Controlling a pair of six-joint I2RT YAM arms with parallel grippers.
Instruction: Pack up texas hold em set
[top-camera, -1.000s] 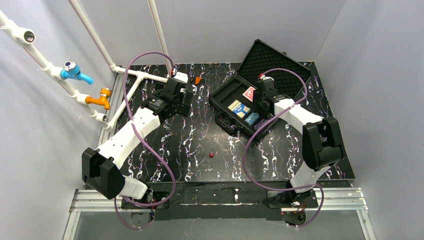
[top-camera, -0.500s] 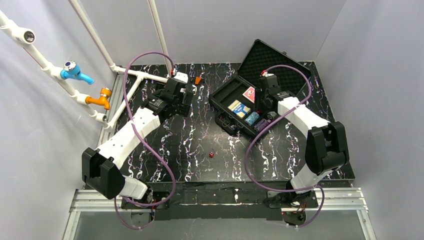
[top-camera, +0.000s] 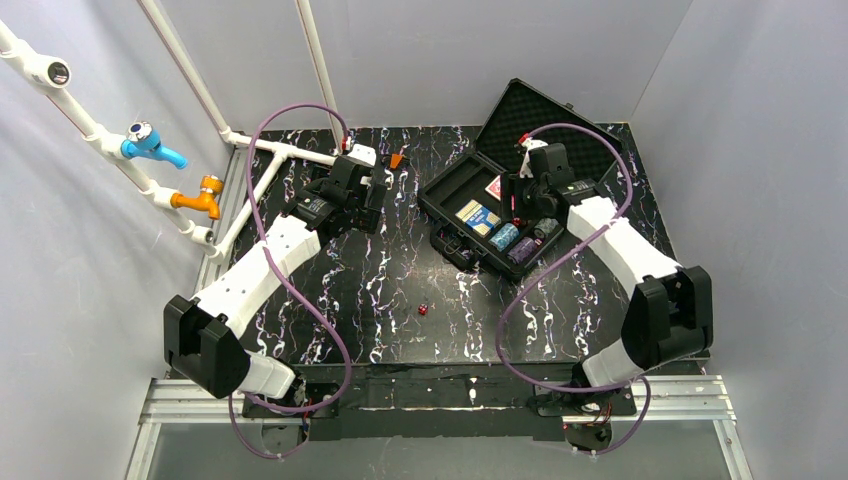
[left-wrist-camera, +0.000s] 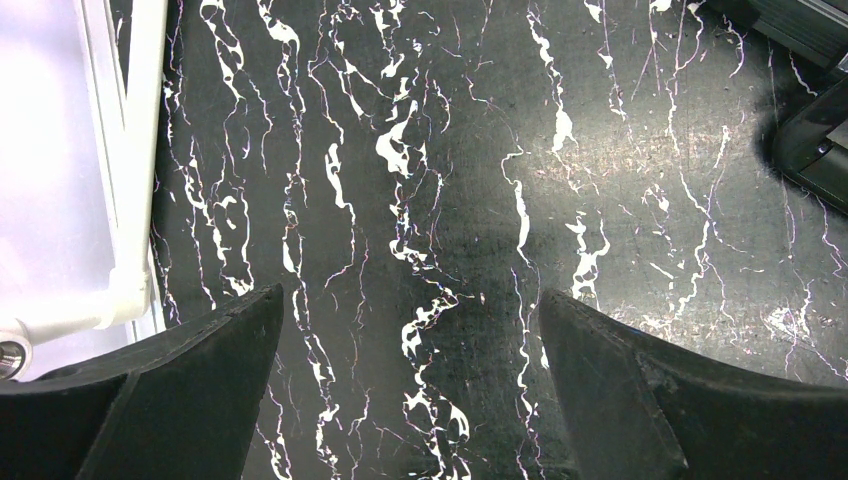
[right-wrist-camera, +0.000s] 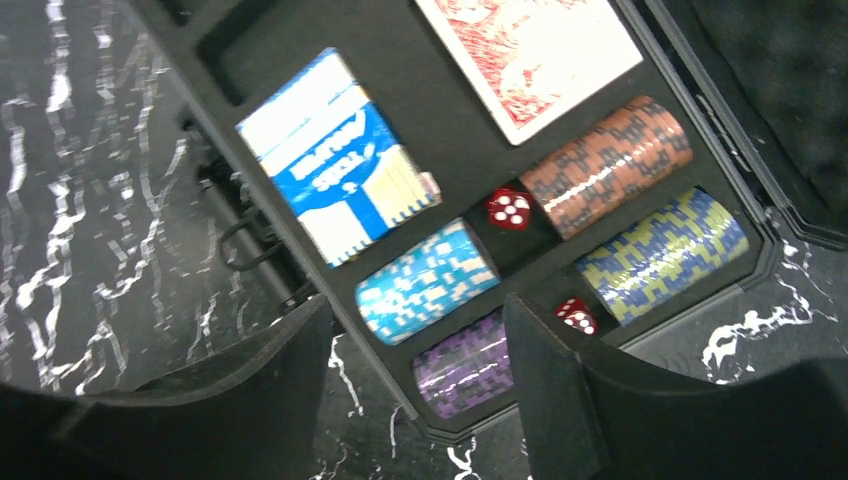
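Both open & empty, L claw (left-wrist-camera: 410, 310) over table (left-wrist-camera: 450, 150), R claw (right-wrist-camera: 417, 305) over case (right-wrist-camera: 455, 165).

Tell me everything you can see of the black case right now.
The black case sits open at the far right of the table, its foam-lined lid tilted back. Its moulded tray holds a blue deck, a red-backed deck, four chip stacks lying on their sides and two red dice between them. At least one compartment is empty. The handle faces the table's middle. The right gripper hovers open above the tray.
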